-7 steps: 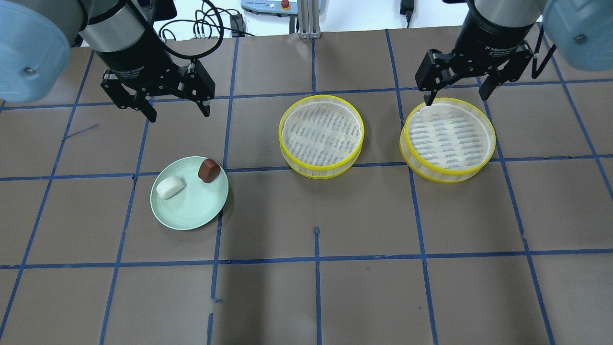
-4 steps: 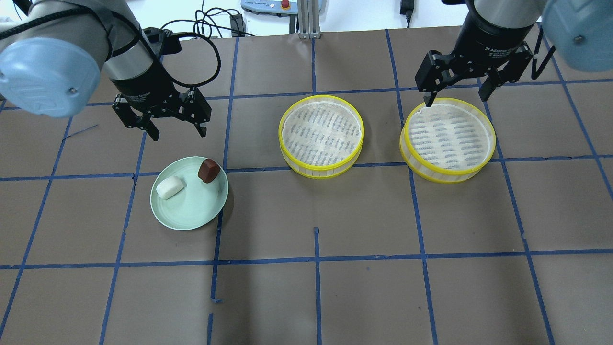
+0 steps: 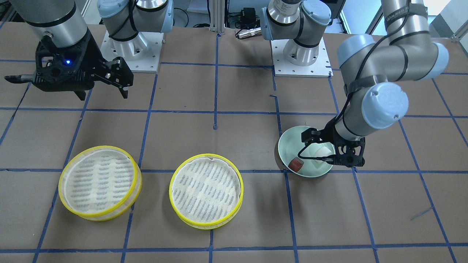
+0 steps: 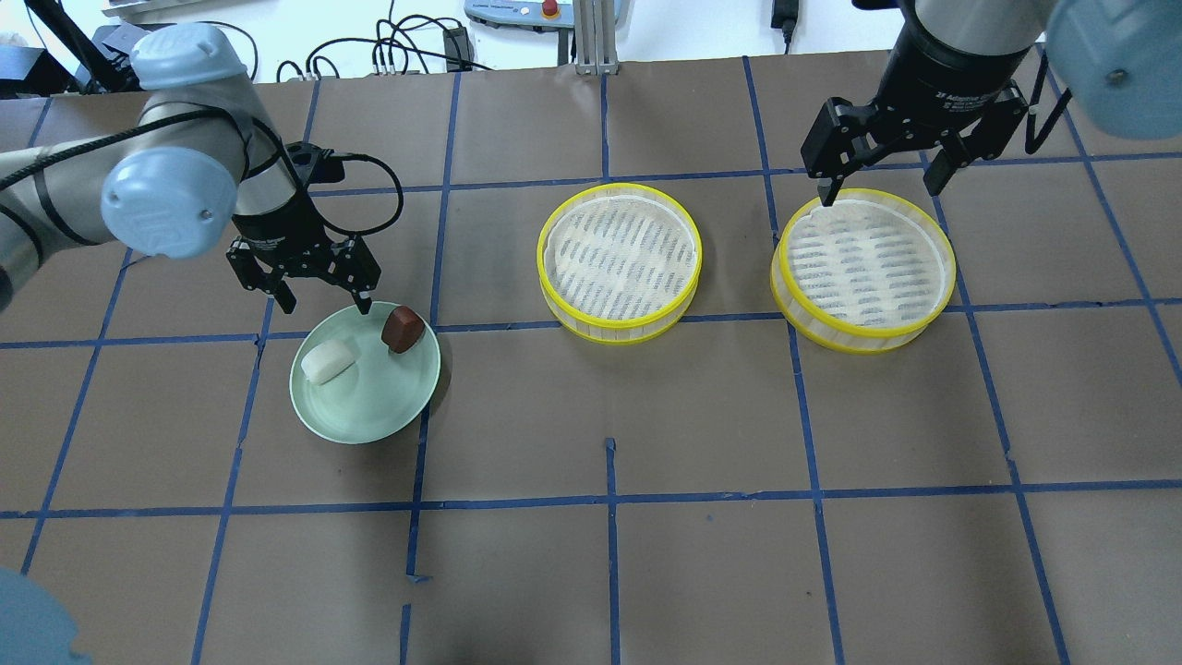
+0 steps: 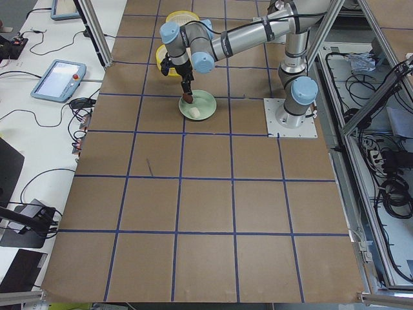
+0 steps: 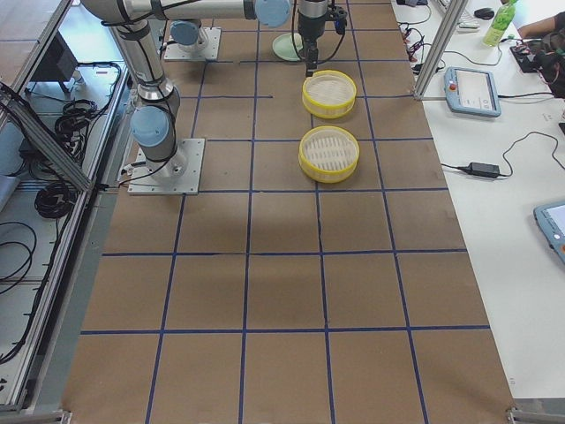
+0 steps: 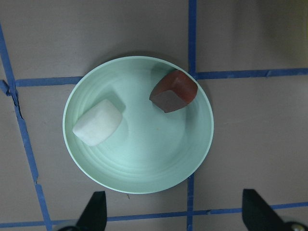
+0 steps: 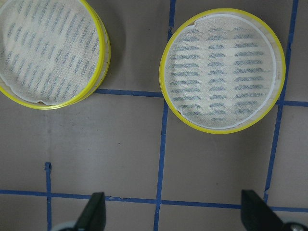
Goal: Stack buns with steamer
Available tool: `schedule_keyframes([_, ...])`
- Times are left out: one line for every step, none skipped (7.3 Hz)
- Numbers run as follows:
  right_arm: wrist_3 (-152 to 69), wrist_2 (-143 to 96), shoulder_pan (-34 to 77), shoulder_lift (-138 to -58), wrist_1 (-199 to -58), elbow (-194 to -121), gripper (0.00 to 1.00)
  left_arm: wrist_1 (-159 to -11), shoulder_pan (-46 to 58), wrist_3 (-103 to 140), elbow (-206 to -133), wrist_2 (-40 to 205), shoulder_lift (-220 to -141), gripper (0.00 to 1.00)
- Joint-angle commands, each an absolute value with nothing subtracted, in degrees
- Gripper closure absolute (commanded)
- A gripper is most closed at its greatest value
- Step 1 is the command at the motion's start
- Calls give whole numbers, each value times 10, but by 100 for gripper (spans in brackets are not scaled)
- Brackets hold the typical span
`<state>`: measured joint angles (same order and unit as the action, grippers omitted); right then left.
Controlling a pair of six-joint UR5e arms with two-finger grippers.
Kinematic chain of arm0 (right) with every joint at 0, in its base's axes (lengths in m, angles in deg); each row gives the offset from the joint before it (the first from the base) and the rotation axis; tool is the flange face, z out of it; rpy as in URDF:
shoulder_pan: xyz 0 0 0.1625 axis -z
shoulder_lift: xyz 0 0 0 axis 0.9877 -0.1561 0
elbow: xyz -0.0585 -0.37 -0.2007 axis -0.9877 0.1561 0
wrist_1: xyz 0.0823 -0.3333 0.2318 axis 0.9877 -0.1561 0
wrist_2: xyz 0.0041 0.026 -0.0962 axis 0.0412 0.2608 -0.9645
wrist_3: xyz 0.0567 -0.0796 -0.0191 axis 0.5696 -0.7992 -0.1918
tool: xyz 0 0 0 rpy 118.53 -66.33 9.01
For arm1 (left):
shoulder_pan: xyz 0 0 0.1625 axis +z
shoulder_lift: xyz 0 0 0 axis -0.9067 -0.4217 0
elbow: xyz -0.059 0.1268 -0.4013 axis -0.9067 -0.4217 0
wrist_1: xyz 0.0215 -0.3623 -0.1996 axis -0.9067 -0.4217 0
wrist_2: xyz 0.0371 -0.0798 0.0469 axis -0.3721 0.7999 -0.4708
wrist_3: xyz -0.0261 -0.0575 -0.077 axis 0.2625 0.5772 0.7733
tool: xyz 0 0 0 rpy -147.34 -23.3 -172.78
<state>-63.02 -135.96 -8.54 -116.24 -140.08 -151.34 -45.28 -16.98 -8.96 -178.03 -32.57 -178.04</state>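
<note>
A white bun (image 4: pixel 328 361) and a reddish-brown bun (image 4: pixel 403 329) lie apart on a pale green plate (image 4: pixel 369 411). My left gripper (image 4: pixel 323 304) is open and empty, well above the plate's far rim. The left wrist view shows the white bun (image 7: pixel 97 122), the brown bun (image 7: pixel 173 90) and the plate (image 7: pixel 144 166) beyond my open fingertips (image 7: pixel 94 211). Two yellow-rimmed steamer trays with cloth liners, one in the middle (image 4: pixel 619 263) and one on the right (image 4: pixel 865 270), stand empty. My right gripper (image 4: pixel 882 190) is open and empty above the right tray's far rim.
The table is brown paper with a blue tape grid (image 4: pixel 609 499). Cables and a control box (image 4: pixel 517 11) lie beyond the far edge. Both trays show in the right wrist view, one (image 8: pixel 222 76) whole and one (image 8: pixel 48 53) partly cut off.
My left arm has come down and toward the plate, and its open gripper now hangs well above the plate's rim. The right arm, buns and trays have not moved.
</note>
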Motion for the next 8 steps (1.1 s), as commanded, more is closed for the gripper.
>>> schedule_keyframes([-630,-1360,-85,-1162,-1401,-1514,1,-395,-162,-140,-1821,-355,-1820,1])
schedule_keyframes([-630,-1360,-85,-1162,-1401,-1514,1,-360,-157,-141,-1849,-367,-1828,2])
schedule_keyframes([-631,-1360,-85,-1162,-1401,-1514,1,-330,-156,-142,-1867,-375,-1834,22])
schedule_keyframes([-630,-1360,-85,-1162,-1401,-1514,1,-328,-156,-144,-1866,-371,-1833,60])
schedule_keyframes([-631,-1360,-85,-1162,-1401,-1514,1,-328,-156,-144,-1866,-370,-1832,83])
schedule_keyframes([-631,-1360,-85,-1162,-1401,-1515,1,-325,-156,-139,-1862,-364,-1823,90])
schedule_keyframes([-631,-1359,-85,-1162,-1401,-1516,1,-324,-156,-132,-1856,-336,-1817,94])
schedule_keyframes([-635,-1359,-84,-1162,-1403,-1516,1,-334,-157,-92,-1838,-295,-1807,94])
